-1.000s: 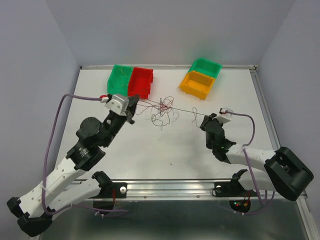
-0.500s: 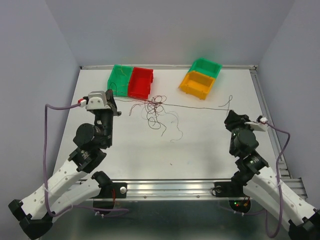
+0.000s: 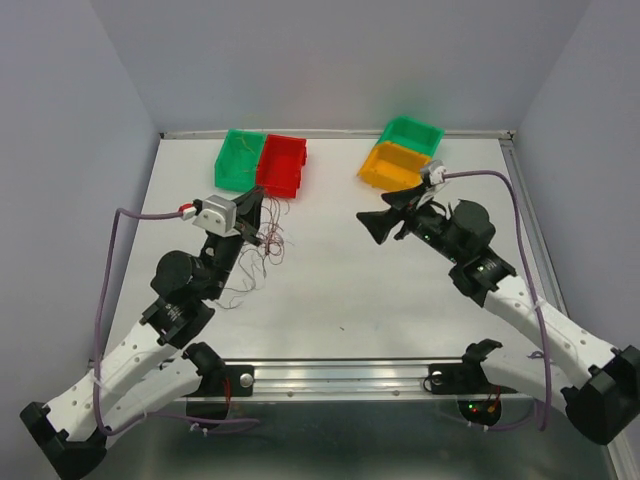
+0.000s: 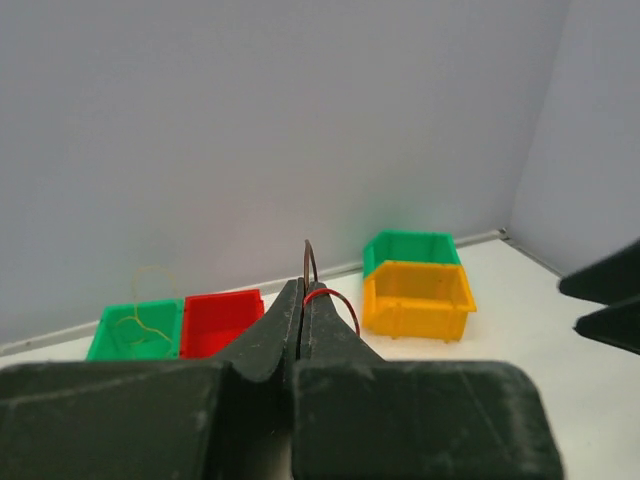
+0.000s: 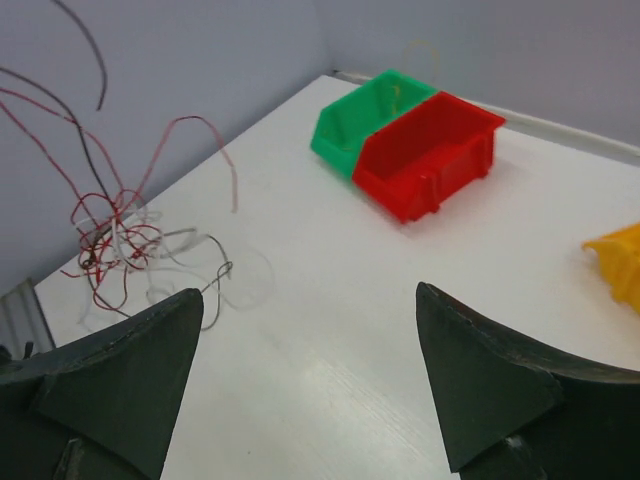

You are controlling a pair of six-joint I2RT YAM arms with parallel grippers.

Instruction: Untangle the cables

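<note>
My left gripper (image 4: 303, 300) is closed tight on a few strands of the cables (image 3: 262, 243), a light, springy, hair-thin tangle hanging under it near the red bin (image 3: 283, 178), so I think my right gripper (image 5: 310, 300), wide and empty, should pinch one loose end.

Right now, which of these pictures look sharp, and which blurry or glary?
Top view: even light, soft shadows, the cables barely resolved. Left wrist: the left gripper close up looks soft, the yellow bin sharper. Right wrist: the right gripper sharp, a pale sheen on the table.
</note>
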